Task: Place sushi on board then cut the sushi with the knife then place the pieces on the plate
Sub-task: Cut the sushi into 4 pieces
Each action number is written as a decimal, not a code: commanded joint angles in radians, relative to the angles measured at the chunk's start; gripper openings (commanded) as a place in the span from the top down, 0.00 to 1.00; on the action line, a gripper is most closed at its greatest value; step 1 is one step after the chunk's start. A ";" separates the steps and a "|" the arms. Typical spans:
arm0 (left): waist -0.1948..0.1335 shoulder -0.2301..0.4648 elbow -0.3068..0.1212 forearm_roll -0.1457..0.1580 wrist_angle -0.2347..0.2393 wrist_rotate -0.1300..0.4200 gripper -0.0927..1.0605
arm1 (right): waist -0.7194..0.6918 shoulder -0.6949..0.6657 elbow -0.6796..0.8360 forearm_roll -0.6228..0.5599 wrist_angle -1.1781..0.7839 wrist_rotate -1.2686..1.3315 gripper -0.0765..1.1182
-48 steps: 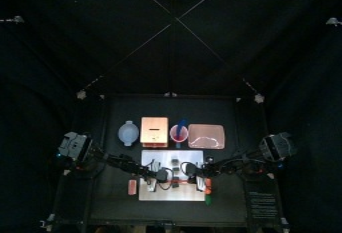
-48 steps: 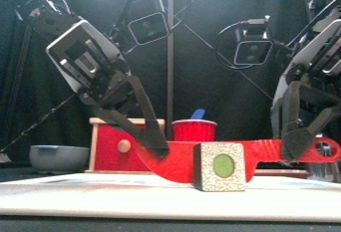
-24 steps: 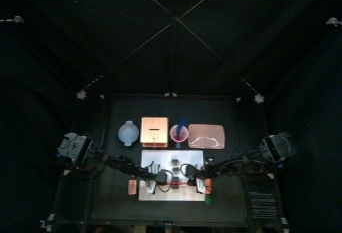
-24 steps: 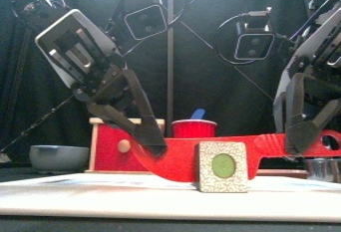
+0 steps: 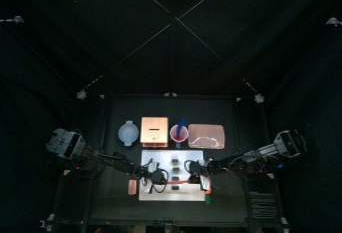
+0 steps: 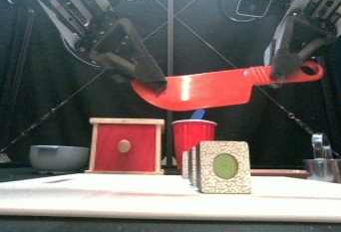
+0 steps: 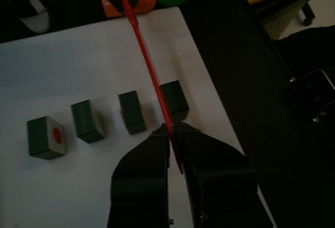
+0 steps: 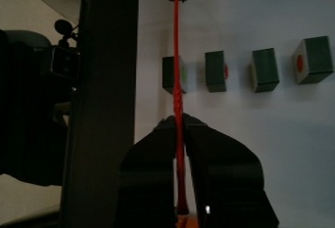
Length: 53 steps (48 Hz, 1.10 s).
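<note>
Gripping the red knife (image 6: 213, 87) level above the white board (image 6: 94, 194), left gripper (image 6: 138, 74) clamped on its tip, right gripper (image 6: 284, 69) on its handle, I should carry it clear without toppling the four sushi pieces (image 6: 222, 167) standing below.

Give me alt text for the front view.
The left end effector and right end effector hold a red knife in the air by blade and handle, above sushi pieces standing on the white board.
</note>
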 commanded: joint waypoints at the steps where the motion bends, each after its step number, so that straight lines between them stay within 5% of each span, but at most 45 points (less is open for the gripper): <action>1: 0.038 -0.032 -0.015 0.031 -0.011 0.005 0.52 | -0.032 -0.078 0.003 -0.003 0.025 -0.003 0.65; 24: 0.103 -0.052 -0.014 0.086 -0.080 0.005 0.22 | -0.055 -0.253 0.169 0.038 0.061 0.000 0.65; 53: 0.161 -0.081 0.028 0.094 -0.166 0.005 0.22 | -0.181 -0.489 0.383 0.095 0.224 0.002 0.65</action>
